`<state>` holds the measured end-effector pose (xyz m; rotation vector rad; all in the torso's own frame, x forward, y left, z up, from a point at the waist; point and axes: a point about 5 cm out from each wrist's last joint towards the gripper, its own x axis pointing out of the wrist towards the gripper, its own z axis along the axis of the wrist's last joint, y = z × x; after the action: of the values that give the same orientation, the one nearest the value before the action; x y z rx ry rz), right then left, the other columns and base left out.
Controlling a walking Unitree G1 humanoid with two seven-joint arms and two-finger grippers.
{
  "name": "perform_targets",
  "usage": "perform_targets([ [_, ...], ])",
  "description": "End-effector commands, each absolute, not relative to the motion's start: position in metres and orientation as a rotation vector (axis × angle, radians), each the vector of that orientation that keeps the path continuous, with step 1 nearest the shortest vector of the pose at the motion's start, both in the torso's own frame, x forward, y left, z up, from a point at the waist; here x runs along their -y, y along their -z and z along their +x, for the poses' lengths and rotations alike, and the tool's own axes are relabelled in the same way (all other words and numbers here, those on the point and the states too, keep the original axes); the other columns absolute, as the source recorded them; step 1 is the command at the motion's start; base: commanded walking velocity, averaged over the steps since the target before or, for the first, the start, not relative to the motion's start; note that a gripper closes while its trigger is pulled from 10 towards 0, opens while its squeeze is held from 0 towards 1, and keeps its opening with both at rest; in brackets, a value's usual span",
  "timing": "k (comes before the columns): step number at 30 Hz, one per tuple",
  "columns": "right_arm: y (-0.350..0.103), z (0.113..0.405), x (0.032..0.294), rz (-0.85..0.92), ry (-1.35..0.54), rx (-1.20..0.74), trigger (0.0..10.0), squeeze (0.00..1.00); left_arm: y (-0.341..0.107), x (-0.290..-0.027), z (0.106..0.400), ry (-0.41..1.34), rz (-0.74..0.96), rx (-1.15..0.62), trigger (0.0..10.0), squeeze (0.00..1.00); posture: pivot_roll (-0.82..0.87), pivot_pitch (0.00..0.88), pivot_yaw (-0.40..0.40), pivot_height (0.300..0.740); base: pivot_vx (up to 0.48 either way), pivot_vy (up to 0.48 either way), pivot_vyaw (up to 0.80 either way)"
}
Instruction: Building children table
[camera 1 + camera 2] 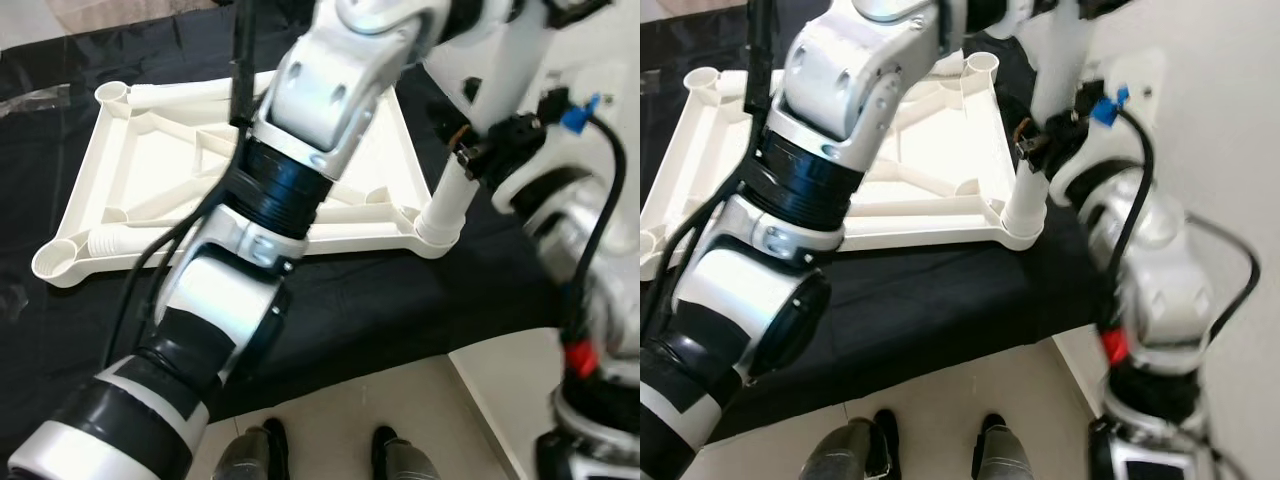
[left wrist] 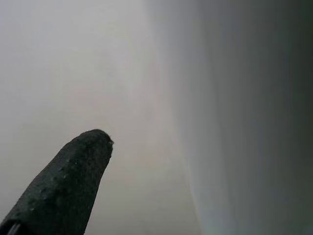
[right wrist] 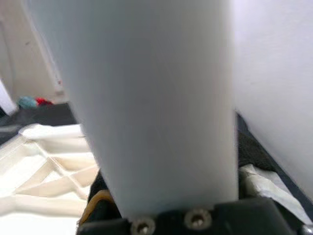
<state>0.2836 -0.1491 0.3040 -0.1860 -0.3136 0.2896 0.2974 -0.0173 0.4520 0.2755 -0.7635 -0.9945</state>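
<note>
one white tabletop (image 1: 150, 170) lies inverted on black cloth (image 1: 400, 310); pale floor (image 1: 400, 420).

No readable text, label or number appears anywhere.

Black cloth (image 1: 400, 310) under white tabletop (image 1: 150, 170)

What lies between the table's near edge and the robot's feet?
Black cloth, then bare pale floor, down to the feet; the table frame rests on that cloth. Left eye view.
</note>
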Motion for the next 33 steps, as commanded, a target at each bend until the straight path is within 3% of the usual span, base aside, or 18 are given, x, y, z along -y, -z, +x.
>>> perform_targets([
  [1,-0.242,0.287,0.141,-0.185,-0.344,0.002,0.0,0.00,-0.475,-0.041,0.307,0.812,0.201,0.850,10.0,1.00,-0.05,0.286,0.032,0.740,0.000,0.000,0.00],
  [2,-0.234,0.283,0.140,-0.171,-0.282,-0.021,0.0,0.00,-0.460,-0.152,0.310,0.720,0.231,0.861,10.0,1.00,-0.05,0.287,0.034,0.740,0.000,0.000,0.00],
  [4,-0.234,0.283,0.140,-0.171,-0.282,-0.021,0.0,0.00,-0.460,-0.152,0.310,0.720,0.231,0.861,10.0,1.00,-0.05,0.287,0.034,0.740,0.000,0.000,0.00],
  [5,-0.231,0.279,0.136,-0.177,-0.235,-0.044,0.0,0.00,-0.455,-0.175,0.304,0.686,0.235,0.845,10.0,1.00,-0.05,0.286,0.036,0.740,0.000,0.000,0.00],
  [18,-0.239,0.279,0.135,-0.171,-0.146,-0.014,0.0,0.00,-0.446,-0.179,0.305,0.722,0.202,0.784,10.0,1.00,-0.05,0.279,0.045,0.740,0.000,0.000,0.00],
  [19,-0.239,0.279,0.134,-0.172,-0.141,-0.015,0.0,0.00,-0.445,-0.181,0.305,0.736,0.184,0.778,10.0,0.33,-0.06,0.276,0.047,0.740,0.000,0.000,0.00],
  [20,-0.239,0.278,0.134,-0.171,-0.138,-0.016,0.0,0.00,-0.444,-0.183,0.304,0.746,0.171,0.772,10.0,0.11,-0.06,0.275,0.047,0.740,0.000,0.000,0.00],
  [21,-0.239,0.278,0.134,-0.171,-0.138,-0.016,0.0,0.00,-0.444,-0.183,0.304,0.746,0.171,0.772,10.0,0.11,-0.06,0.275,0.047,0.740,0.000,0.000,0.00],
  [22,-0.240,0.278,0.135,-0.165,-0.133,-0.014,0.0,0.00,-0.442,-0.187,0.304,0.762,0.143,0.762,10.0,0.00,-0.06,0.275,0.047,0.740,0.000,0.000,0.00],
  [29,-0.241,0.278,0.136,-0.161,-0.123,-0.010,0.0,0.00,-0.442,-0.188,0.304,0.783,0.111,0.757,10.0,0.00,-0.05,0.273,0.047,0.740,0.000,0.000,0.00],
  [33,-0.236,0.276,0.151,-0.004,0.069,-0.015,0.0,0.00,-0.431,-0.195,0.306,0.773,0.001,0.726,10.0,0.00,-0.05,0.264,0.043,0.740,0.000,0.000,0.00],
])
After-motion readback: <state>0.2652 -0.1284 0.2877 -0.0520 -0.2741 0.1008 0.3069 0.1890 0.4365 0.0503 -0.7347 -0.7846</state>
